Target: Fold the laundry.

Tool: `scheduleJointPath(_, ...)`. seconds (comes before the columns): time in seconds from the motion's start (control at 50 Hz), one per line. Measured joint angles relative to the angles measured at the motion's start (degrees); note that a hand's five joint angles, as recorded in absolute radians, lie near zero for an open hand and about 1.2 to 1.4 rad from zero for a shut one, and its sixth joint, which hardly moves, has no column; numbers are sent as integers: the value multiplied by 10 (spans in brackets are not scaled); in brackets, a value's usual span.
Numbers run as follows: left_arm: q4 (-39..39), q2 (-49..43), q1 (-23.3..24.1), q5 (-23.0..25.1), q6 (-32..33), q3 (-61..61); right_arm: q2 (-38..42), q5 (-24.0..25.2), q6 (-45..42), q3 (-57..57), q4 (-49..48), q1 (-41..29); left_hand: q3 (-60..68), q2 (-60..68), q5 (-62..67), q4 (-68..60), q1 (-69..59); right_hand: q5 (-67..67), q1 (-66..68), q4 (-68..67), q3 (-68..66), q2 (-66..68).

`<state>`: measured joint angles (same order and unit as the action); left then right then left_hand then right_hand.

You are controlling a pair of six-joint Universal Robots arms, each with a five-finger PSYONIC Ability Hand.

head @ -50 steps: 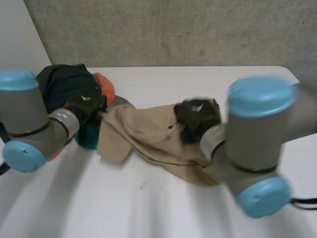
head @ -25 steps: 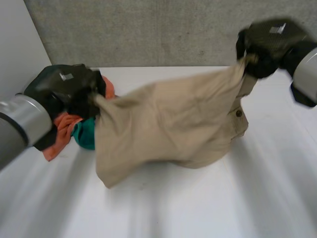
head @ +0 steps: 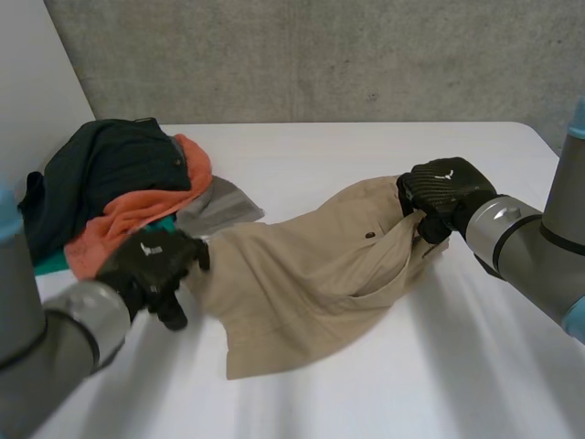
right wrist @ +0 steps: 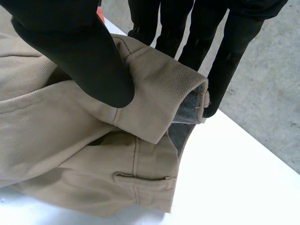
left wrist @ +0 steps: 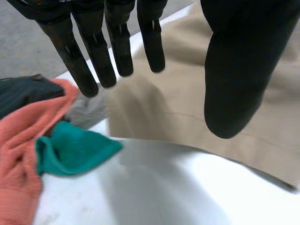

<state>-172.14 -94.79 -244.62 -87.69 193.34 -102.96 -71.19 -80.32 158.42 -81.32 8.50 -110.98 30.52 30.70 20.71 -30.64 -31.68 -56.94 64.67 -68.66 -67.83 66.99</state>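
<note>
You have a white table (head: 366,155) in front of you, smooth and matte, with a rounded far corner on your right. The light on it is soft and even. Behind it stands a grey concrete wall (head: 320,55) that is mottled and speckled, with a faint upright line near its middle. At the far left a plain white panel (head: 32,82) meets that wall along a slanting edge. In the right wrist view, grey concrete (right wrist: 267,108) lies beyond the table's edge — wall or floor, you cannot tell.

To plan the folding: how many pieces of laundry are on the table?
5: beige trousers in the middle; heaped beside them, a dark garment, an orange cloth, a grey cloth and a teal cloth. More may lie hidden underneath.
</note>
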Motion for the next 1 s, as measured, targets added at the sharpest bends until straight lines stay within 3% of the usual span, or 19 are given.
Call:
scheduleJointPath(0.08, -27, 13, 42, 7, -1, -50, 4, -5, -2, 0, -3, -2, 26, 24, 25, -28, -20, 0, 0, 0, 0, 0)
scheduleJointPath(0.18, -78, -37, 77, 12, 3, -66, 6, -7, -5, -3, -4, -9, -42, -43, -52, 49, 57, 0, 0, 0, 0, 0)
scheduleJointPath(0.48, -140, -193, 103, -10, 46, 17, 4, -6, -8, -8, -5, -16, -26, -29, -24, 26, 38, 0, 0, 0, 0, 0)
scheduleJointPath(0.52, -147, -206, 106, -16, 58, 24, 4, -6, -9, -9, -6, -17, 37, 39, 36, -37, -37, 0, 0, 0, 0, 0)
scheduleJointPath(0.54, -150, -210, 107, -19, 63, 26, 4, -6, -10, -9, -6, -17, 130, 129, 120, -123, -131, 0, 0, 0, 0, 0)
scheduleJointPath(0.56, -155, -216, 109, -23, 70, 29, 4, -6, -11, -10, -7, -17, 130, 129, 120, -123, -131, 0, 0, 0, 0, 0)
scheduleJointPath(0.58, -160, -220, 110, -27, 76, 30, 4, -6, -11, -10, -7, -17, 274, 277, 272, -278, -291, 0, 0, 0, 0, 0)
scheduleJointPath(0.6, -165, -222, 111, -30, 81, 31, 4, -6, -12, -10, -8, -17, 274, 277, 272, -278, -291, 0, 0, 0, 0, 0)
scheduleJointPath(0.62, -171, -224, 111, -36, 88, 33, 3, -7, -13, -10, -8, -17, 356, 352, 349, -360, -354, 0, 0, 0, 0, 0)
scheduleJointPath(0.7, -183, -205, 111, -60, 103, 35, -3, -7, -16, -6, -6, -14, 375, 374, 354, -380, -354, 0, 0, 0, 0, 0)
scheduleJointPath(0.8, -175, -95, 100, -87, 97, 37, -39, -6, -38, 15, 24, -2, 375, 376, 354, -380, -354, 0, 0, 0, 0, 0)
scheduleJointPath(1.0, -110, 106, 36, -40, 44, 134, -141, 6, -50, 133, 104, 29, 375, 377, 354, -380, -354, 0, 0, 0, -2, 0)
